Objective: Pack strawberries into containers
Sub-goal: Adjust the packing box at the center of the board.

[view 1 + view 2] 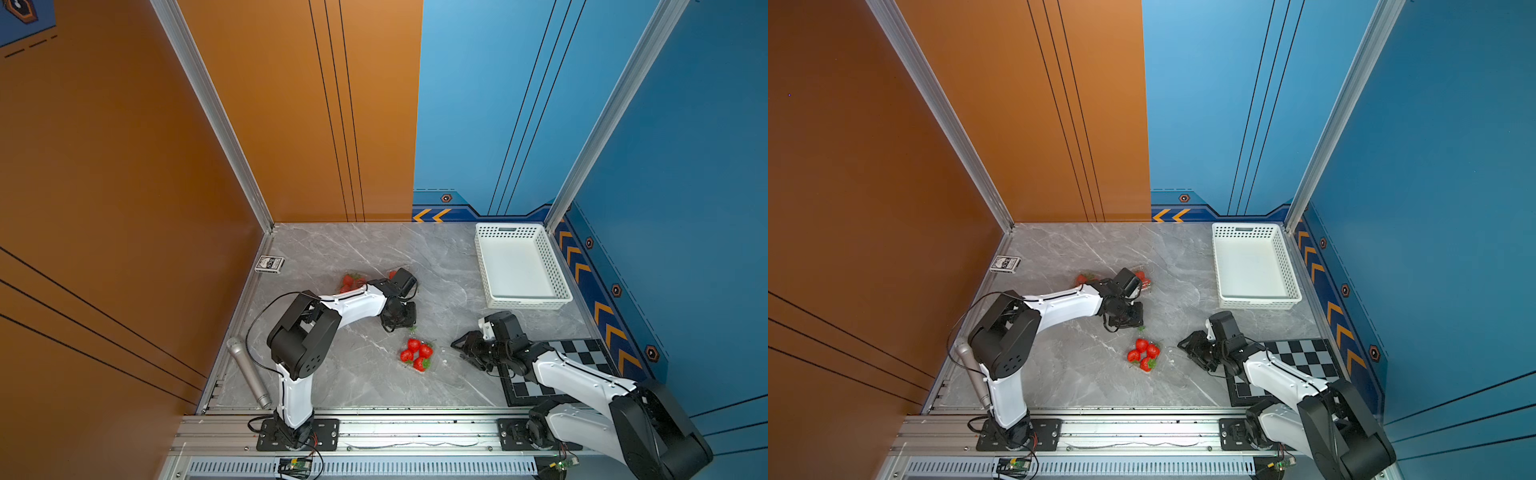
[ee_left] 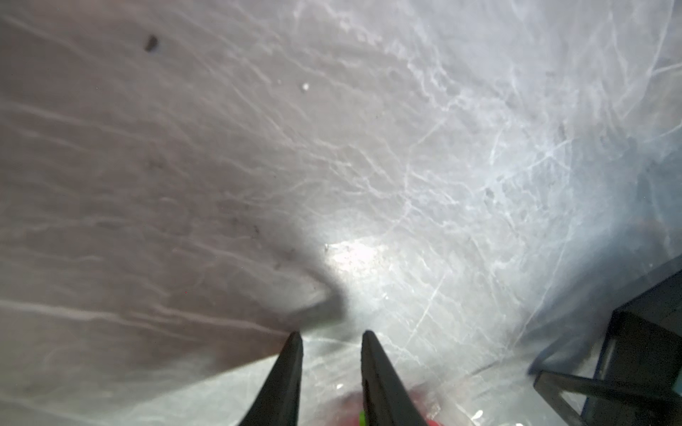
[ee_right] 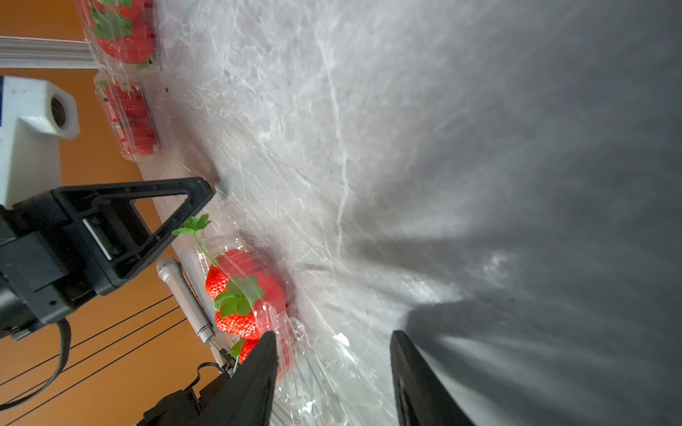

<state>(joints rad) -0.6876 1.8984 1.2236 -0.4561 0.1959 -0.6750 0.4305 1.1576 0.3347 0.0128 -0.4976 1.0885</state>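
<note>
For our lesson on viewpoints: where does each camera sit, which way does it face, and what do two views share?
Both top views: high overhead, looking down on the table; left arm, right arm show.
Left wrist: past the left pincer onto marble.
Right wrist: past the right pincer across the table; left pincer shows.
Shared: open container, in top and right-wrist views.

The table [image 1: 440,266] is bare along the middle of its back edge, so there is room to pass. A white basket [image 1: 534,303] fills the back right corner. 2 shut boxes [image 3: 129,121] hide behind the left arm [image 1: 353,305]. An open box [image 3: 225,245] sits in front.
</note>
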